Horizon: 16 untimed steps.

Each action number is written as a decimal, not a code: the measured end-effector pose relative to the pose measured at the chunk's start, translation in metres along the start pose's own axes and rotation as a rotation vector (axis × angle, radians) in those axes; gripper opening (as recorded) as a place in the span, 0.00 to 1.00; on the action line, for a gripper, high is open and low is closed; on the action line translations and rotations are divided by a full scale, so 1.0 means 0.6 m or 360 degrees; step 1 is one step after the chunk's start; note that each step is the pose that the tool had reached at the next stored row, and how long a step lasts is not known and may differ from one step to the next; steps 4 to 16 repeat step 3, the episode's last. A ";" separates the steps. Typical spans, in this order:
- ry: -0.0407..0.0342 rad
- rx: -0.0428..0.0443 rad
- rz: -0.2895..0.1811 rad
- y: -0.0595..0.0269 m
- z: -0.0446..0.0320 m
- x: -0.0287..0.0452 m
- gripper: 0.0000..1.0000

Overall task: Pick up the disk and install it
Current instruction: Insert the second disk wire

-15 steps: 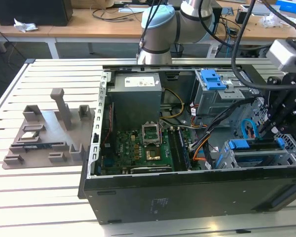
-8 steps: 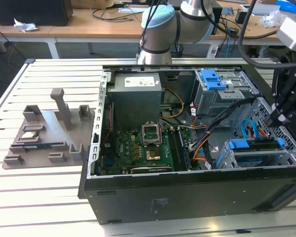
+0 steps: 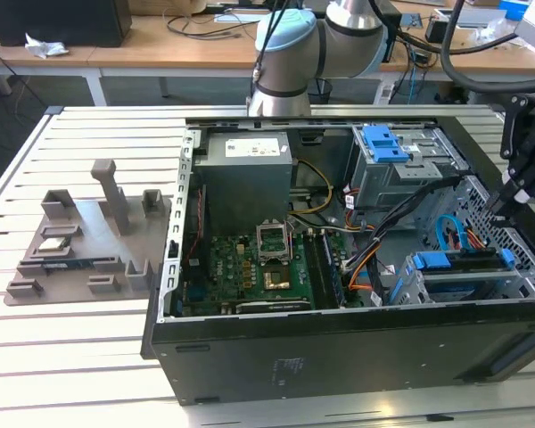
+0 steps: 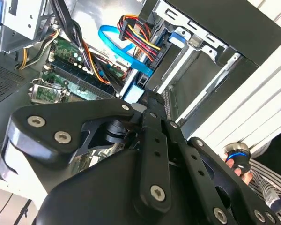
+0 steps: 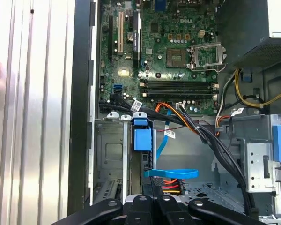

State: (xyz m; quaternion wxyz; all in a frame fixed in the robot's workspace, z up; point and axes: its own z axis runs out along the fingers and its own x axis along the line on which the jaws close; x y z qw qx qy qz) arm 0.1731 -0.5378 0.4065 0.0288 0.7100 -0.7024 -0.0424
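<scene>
The disk point(image 3: 453, 261), a flat silver-metal hard drive framed by blue plastic side rails, lies low in the drive cage at the exterior view's right of the open black computer case point(image 3: 339, 352). It shows mostly as a blue rail over dark metal, with its long axis running along the case's near wall. My black linkage gripper point(image 3: 501, 207) hangs just above the end of the disk nearest the exterior view's right, so the disk lies below the jaws and stretches away toward the case's middle. I cannot tell whether the jaws are spread, pressed together or pinching the rail: in both wrist views the gripper's own black links point(image 5: 152, 204) cover the tips. In the first wrist view a blue plastic piece point(image 5: 141, 137) stands in the bay ahead of the gripper, and I cannot say whether it is the disk's rail or a latch. A curved blue flat data cable point(image 5: 171, 173) crosses just beside it. The green motherboard point(image 5: 173, 51) lies beyond. A person's hand point(image 4: 239, 164) shows past the white slatted table point(image 4: 253, 112), partly cut off
</scene>
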 end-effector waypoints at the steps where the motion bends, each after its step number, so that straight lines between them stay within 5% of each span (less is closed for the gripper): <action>1: 0.0000 0.0000 0.0000 0.000 0.000 0.000 0.10; 16: 0.0000 0.0000 0.0000 0.000 0.000 0.000 0.10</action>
